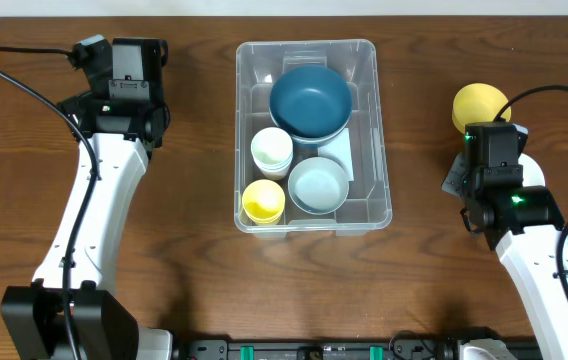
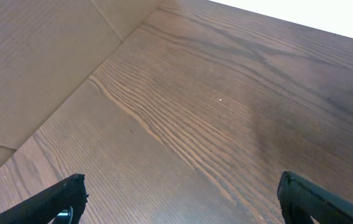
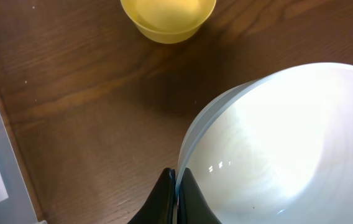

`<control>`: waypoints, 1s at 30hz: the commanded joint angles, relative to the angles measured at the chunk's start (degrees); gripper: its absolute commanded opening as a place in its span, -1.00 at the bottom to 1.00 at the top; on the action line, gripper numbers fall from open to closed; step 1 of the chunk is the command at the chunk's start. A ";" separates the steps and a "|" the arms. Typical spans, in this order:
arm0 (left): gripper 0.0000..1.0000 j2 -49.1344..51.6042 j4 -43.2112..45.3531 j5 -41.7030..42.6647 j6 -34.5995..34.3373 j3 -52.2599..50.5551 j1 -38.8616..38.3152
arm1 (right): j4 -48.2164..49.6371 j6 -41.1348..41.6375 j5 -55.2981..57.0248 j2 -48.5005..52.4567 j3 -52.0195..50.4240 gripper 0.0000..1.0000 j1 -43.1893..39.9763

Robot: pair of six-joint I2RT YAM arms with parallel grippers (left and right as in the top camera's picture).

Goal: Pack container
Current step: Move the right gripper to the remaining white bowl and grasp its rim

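The brown wooden desk (image 1: 184, 150) filled the overhead view, and the container (image 1: 239, 130) sat square in the middle of it, well apart from both arms. The left arm (image 1: 94, 200) reached up the left side and the right arm (image 1: 544, 260) came in from the lower right. Inside the container, a dark blue bowl (image 1: 310, 100) took the far end. A pale blue bowl (image 1: 318, 185) sat at the near end, with a cream cup (image 1: 271, 152) and a yellow cup (image 1: 263, 201) lined up along the left wall. A white label (image 1: 339, 155) peeked out between the two bowls.

Out on the right, a white bowl (image 3: 288, 143) sat under the right wrist, mostly hidden by it from above. A yellow bowl (image 1: 479, 105) stood just beyond it on the bare wood. The right fingers (image 3: 164, 199) were pressed together, and it looked as if the white bowl's rim was pinched between them, though the view was tight. The left fingers (image 2: 61, 198) stood wide apart over bare desk, touching nothing.
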 commanded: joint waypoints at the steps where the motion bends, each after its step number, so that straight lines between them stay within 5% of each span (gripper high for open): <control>1: 0.96 -0.85 -0.13 -1.33 0.33 0.15 0.17 | -0.15 -0.55 1.62 0.63 0.94 -0.82 -0.48; 3: 0.96 -0.85 -0.13 -1.33 0.33 0.15 0.17 | -0.26 -0.57 1.62 1.03 0.94 -0.11 -0.48; 4: 0.96 -0.85 -0.13 -1.33 0.33 0.15 0.17 | -0.35 -0.85 1.60 1.20 0.94 -0.06 -0.48; 30: 0.96 -0.85 -0.13 -1.33 0.35 0.15 0.17 | -2.27 -0.94 2.56 1.81 0.94 0.13 -4.87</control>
